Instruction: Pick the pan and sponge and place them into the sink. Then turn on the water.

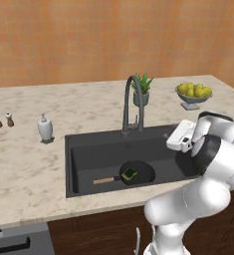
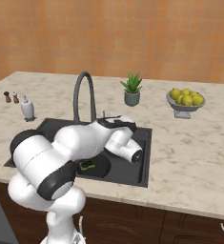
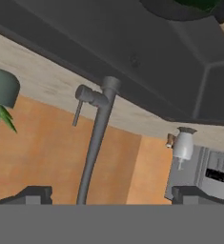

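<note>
The black pan [image 1: 141,170] lies in the dark grey sink [image 1: 88,149], its wooden handle pointing left. The green sponge [image 1: 129,174] rests on the pan. In the right base view the sponge [image 2: 88,164] and pan [image 2: 102,168] show under my arm, inside the sink [image 2: 144,157]. My gripper [image 1: 169,137] hovers open and empty over the basin's right side, level with the gooseneck faucet [image 1: 131,99]. In the hand view, which is rolled upside down, the open gripper [image 3: 114,195] faces the faucet [image 3: 96,138] and its side lever. No water falls from the spout.
A white soap dispenser [image 1: 45,128] stands left of the sink, with two small shakers [image 1: 3,120] further left. A potted plant [image 1: 142,89] sits behind the faucet. A bowl of lemons [image 1: 193,93] is at the back right.
</note>
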